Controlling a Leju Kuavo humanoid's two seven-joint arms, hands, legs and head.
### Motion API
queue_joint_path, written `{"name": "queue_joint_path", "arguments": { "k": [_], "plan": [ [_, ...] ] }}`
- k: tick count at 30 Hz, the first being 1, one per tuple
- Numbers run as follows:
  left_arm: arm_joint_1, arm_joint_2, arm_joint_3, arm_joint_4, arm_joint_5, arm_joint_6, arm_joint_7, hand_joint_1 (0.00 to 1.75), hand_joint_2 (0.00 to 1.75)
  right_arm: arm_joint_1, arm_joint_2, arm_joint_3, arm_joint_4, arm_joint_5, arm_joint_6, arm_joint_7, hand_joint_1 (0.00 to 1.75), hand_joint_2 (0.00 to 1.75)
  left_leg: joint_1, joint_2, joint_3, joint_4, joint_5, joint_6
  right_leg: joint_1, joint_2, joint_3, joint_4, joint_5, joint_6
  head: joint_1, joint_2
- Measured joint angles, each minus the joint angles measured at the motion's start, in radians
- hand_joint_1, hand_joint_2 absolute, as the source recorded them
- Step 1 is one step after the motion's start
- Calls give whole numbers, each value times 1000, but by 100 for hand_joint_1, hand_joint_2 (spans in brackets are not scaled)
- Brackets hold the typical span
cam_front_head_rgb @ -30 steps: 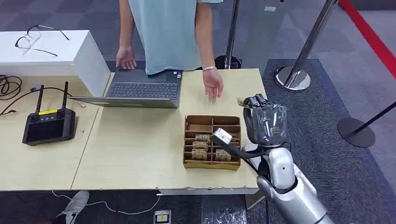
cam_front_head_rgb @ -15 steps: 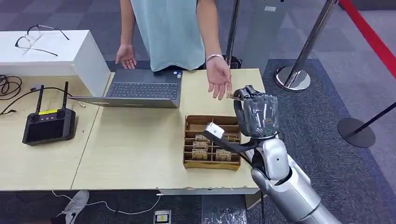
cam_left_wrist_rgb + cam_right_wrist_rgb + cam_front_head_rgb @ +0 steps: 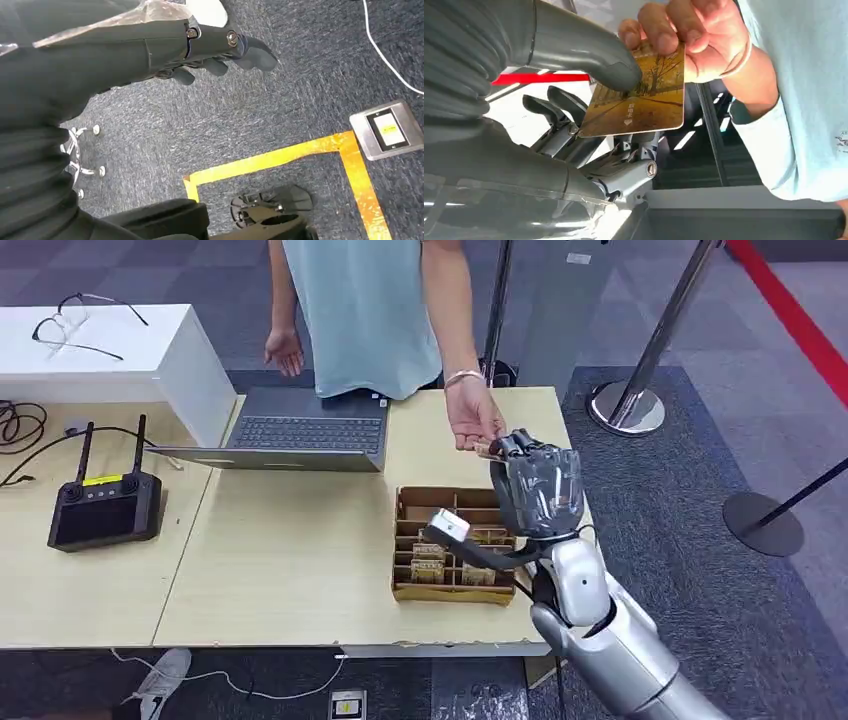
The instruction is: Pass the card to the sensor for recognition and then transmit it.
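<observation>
Right hand (image 3: 538, 488) raised over far right part of desk (image 3: 290, 570), card (image 3: 644, 102) pinched in it; person's hand (image 3: 474, 423) touching card's far edge, blocking way forward. Compartment box (image 3: 455, 545) directly under and beside hand, barring straight descent. Open laptop (image 3: 295, 432) along far edge, left of box. Bare desk between laptop and box, wider stretch left of box. Remote controller (image 3: 103, 505) and white box (image 3: 120, 355) far left. Stanchion post (image 3: 640, 380) on floor beyond desk's right edge.

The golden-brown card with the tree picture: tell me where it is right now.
The golden-brown card is pinched under the right hand thumb while a person's hand grips its far edge, above the table's far right corner, beyond the brown cardboard divider box.
</observation>
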Motion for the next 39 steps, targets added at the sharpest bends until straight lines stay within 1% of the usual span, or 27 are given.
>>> {"name": "queue_joint_path", "arguments": {
  "k": [7,8,9,10,11,12,13,14,15,16,17,19,22,24,25,26,27,28,29,31,32,37,38,39],
  "plan": [
    [0,-2,0,0,0,2,-3,0,175,0,0,12,8,1,5,8,175,175,0,0,0,0,0,0,0,0,0,0,0,0,0,0],
    [0,-2,0,0,0,2,-3,0,175,1,0,14,10,1,3,11,147,175,0,0,0,0,0,0,0,0,0,0,0,0,0,0],
    [0,-3,0,0,0,3,-3,0,175,1,0,16,10,1,3,11,147,175,0,0,0,0,0,0,0,0,0,0,0,0,0,0],
    [0,-3,0,0,0,3,-3,0,175,1,0,17,10,1,3,11,131,175,0,0,0,0,0,0,0,0,0,0,0,0,0,0],
    [0,-3,0,0,0,3,-3,0,175,1,0,18,11,3,1,12,106,175,0,0,0,0,0,0,0,0,0,0,0,0,0,0],
    [0,-3,0,0,0,3,-3,0,175,1,0,19,13,6,-1,13,106,175,0,0,0,0,0,0,0,0,0,0,0,0,0,0],
    [0,-3,0,0,-1,3,-2,0,175,2,0,20,15,9,-3,14,91,175,0,0,0,0,0,0,0,0,0,0,0,0,0,0],
    [0,-3,0,0,-2,3,-1,0,175,3,0,20,17,11,-5,16,79,175,0,0,0,0,0,0,0,0,0,0,0,0,0,0],
    [0,-3,0,0,-2,3,2,0,175,3,0,20,19,13,-6,17,79,175,0,0,0,0,0,0,0,0,0,0,0,0,0,0],
    [0,-3,0,0,-2,3,3,0,175,4,0,20,19,14,-7,18,72,175,0,0,0,0,0,0,0,0,0,0,0,0,0,0],
    [0,-3,0,0,-3,2,4,0,175,5,-1,21,19,14,-10,19,70,175,0,0,0,0,0,0,0,0,0,0,0,0,0,0],
    [0,-3,0,0,-3,0,5,0,175,7,-1,20,21,15,-13,20,70,175,0,0,0,0,0,0,0,0,0,0,0,0,0,0],
    [0,-3,0,0,-3,-3,5,0,175,11,-2,21,25,18,-13,21,65,175,0,0,0,0,0,0,0,0,0,0,0,0,0,0],
    [0,-3,0,0,-3,-4,5,0,175,13,-3,21,25,19,-13,21,65,175,0,0,0,0,0,0,0,0,0,0,0,0,0,0],
    [0,-3,0,0,-3,-5,4,0,175,15,-4,21,25,20,-12,21,70,175,0,0,0,0,0,0,0,0,0,0,0,0,0,0],
    [0,-4,0,0,-3,-5,1,0,175,17,-4,21,25,20,-12,21,79,175,0,0,0,0,0,0,0,0,0,0,0,0,0,0],
    [0,-4,0,0,-3,-5,-1,0,175,19,-4,22,25,20,-12,21,79,175,0,0,0,0,0,0,0,0,0,0,0,0,0,0],
    [0,-5,0,0,-3,-5,-2,0,175,21,-4,22,25,20,-12,20,86,175,0,0,0,0,0,0,0,0,0,0,0,0,0,0],
    [0,-5,0,0,-3,-4,-2,0,175,24,-4,22,25,20,-12,21,106,175,0,0,0,0,0,0,0,0,0,0,0,0,0,0],
    [0,-6,0,0,-5,-3,-3,0,175,28,-4,23,25,20,-11,23,133,175,0,0,0,0,0,0,0,0,0,0,0,0,0,0],
    [0,-6,0,0,-6,-3,-3,0,175,31,-4,23,25,20,-11,24,136,175,0,0,0,0,0,0,0,0,0,0,0,0,0,0],
    [0,-7,0,0,-14,-3,-4,0,175,44,-5,25,26,20,5,26,140,175,0,0,0,0,0,0,0,0,0,0,0,0,0,0],
    [0,-7,0,0,-14,-3,-4,0,175,46,-5,26,29,19,8,26,147,175,0,0,0,0,0,0,0,0,0,0,0,0,0,0],
    [0,-7,0,0,-14,-3,-5,0,175,47,-6,27,31,14,10,27,148,175,0,0,0,0,0,0,0,0,0,0,0,0,0,0]
  ]
}}
